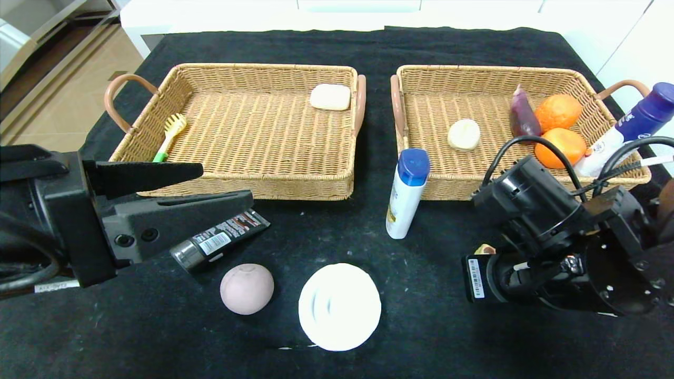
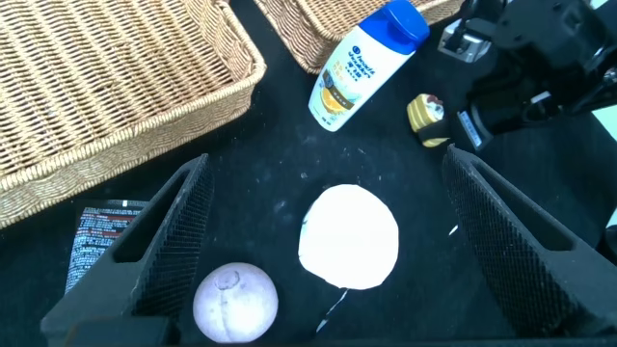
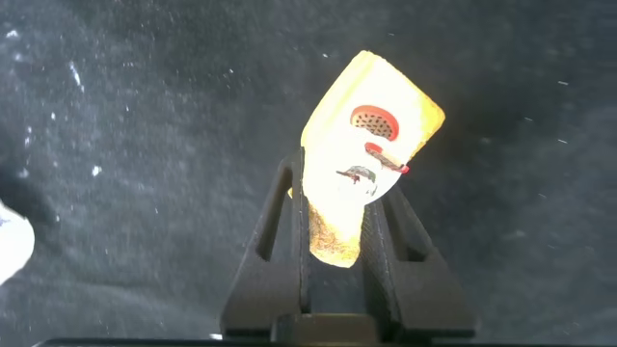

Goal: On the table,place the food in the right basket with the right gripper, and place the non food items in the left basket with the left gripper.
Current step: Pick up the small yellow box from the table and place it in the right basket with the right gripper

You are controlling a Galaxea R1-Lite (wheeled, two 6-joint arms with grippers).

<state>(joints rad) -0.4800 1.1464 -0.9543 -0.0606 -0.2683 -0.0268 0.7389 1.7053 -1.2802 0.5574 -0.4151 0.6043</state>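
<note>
While the right gripper (image 3: 335, 226) pinches the cake slice (image 3: 364, 183) low over the table (image 1: 447, 337) and the left gripper (image 1: 221, 184) hovers spread, we count one dish (image 1: 339, 306), one mauve bun (image 1: 247, 288), one tube (image 1: 221, 239) and one bottle (image 1: 406, 192) unsorted, and one cream bun (image 1: 464, 134) done in the right basket (image 1: 474, 73).

Open cloth between pink bun (image 1: 247, 289) and white dish (image 1: 339, 307); upright white bottle (image 1: 406, 193) blocks the right basket's (image 1: 568, 75) front rim.
</note>
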